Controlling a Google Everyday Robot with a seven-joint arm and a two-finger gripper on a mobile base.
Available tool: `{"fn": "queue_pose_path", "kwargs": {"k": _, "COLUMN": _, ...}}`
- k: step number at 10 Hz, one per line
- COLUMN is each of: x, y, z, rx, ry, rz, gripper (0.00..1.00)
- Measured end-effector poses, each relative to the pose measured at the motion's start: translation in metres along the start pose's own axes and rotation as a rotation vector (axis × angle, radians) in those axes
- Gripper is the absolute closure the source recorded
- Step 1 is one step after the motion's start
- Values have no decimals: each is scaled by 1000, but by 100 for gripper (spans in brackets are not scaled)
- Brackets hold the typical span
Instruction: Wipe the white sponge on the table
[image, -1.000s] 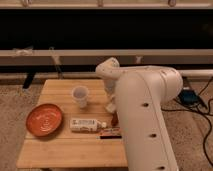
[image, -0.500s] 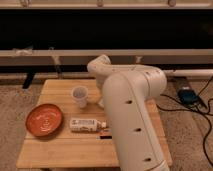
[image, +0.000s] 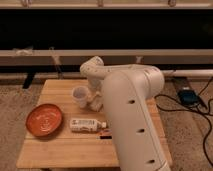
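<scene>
The light-wood planked table (image: 60, 145) stands in the middle of the camera view. My big white arm (image: 132, 115) reaches over its right half. Its wrist bends down to my gripper (image: 95, 103), which is low over the table top, right beside the white cup (image: 80, 95) on the cup's right. The white sponge shows under the gripper, just right of the cup. The long white labelled tube (image: 86, 124) lies in front of the cup, just left of the arm.
An orange plate (image: 44, 120) sits on the table's left side. A small dark item (image: 105, 135) lies by the tube's right end. A dark device (image: 187, 95) with cables lies on the floor at the right. A long rail (image: 40, 53) runs behind the table.
The arm has swung left across the table. The gripper has come closer to the white cup and now sits right beside it. Cup, tube and plate have not moved.
</scene>
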Motion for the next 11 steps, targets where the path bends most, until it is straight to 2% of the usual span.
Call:
{"fn": "queue_pose_path", "kwargs": {"k": 2, "x": 19, "y": 2, "z": -2, "rx": -44, "ry": 15, "rz": 13, "gripper": 100}}
{"fn": "queue_pose_path", "kwargs": {"k": 4, "x": 40, "y": -19, "z": -1, "rx": -49, "ry": 37, "rz": 59, "gripper": 100}}
{"fn": "queue_pose_path", "kwargs": {"k": 7, "x": 62, "y": -58, "z": 2, "rx": -24, "ry": 57, "rz": 150, "gripper": 100}}
{"fn": "queue_pose_path", "kwargs": {"k": 8, "x": 66, "y": -78, "z": 1, "rx": -1, "ry": 62, "rz": 191, "gripper": 100}}
{"fn": "queue_pose_path", "kwargs": {"k": 11, "x": 65, "y": -108, "z": 1, "rx": 35, "ry": 63, "rz": 247, "gripper": 100}}
